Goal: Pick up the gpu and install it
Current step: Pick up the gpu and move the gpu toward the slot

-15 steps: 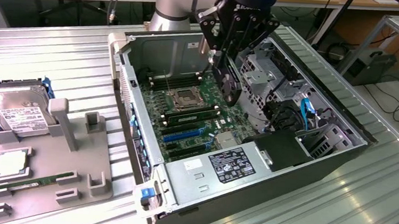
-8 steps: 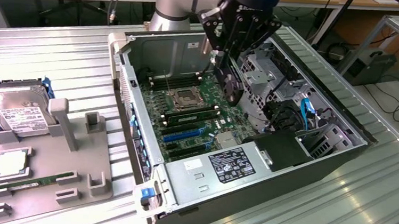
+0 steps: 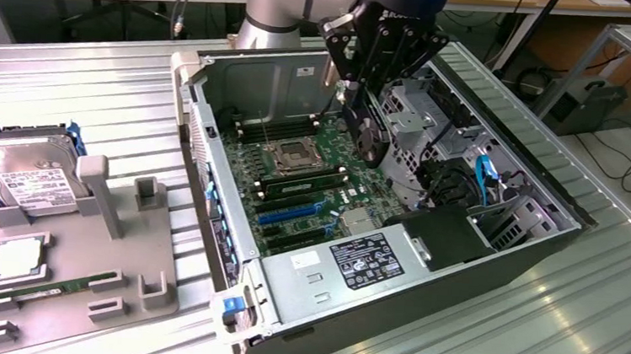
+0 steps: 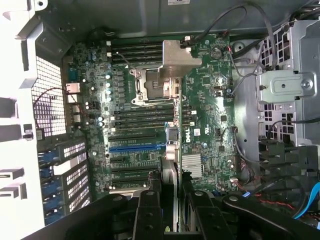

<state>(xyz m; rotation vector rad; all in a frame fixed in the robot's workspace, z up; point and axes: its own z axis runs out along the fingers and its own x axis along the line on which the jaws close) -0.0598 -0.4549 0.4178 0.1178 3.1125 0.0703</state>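
My gripper (image 3: 370,87) hangs over the open computer case (image 3: 202,117), shut on the gpu (image 3: 371,137), a dark card with a round fan. The card is held upright above the motherboard (image 3: 309,189), clear of it. In the wrist view the gpu (image 4: 170,165) appears edge-on between my black fingers (image 4: 148,210), its silver bracket (image 4: 176,61) at the far end, over the CPU socket (image 4: 150,85) and memory slots. The blue expansion slot (image 4: 134,148), also visible from outside as the blue expansion slot (image 3: 290,214), lies to one side of the card's line.
A grey fixture (image 3: 73,251) at the exterior view's left carries a hard drive (image 3: 28,175), a CPU (image 3: 19,253) and a green RAM stick (image 3: 47,287). Inside the case are the power supply (image 3: 360,257), a metal drive cage (image 3: 416,121) and loose cables (image 3: 484,178).
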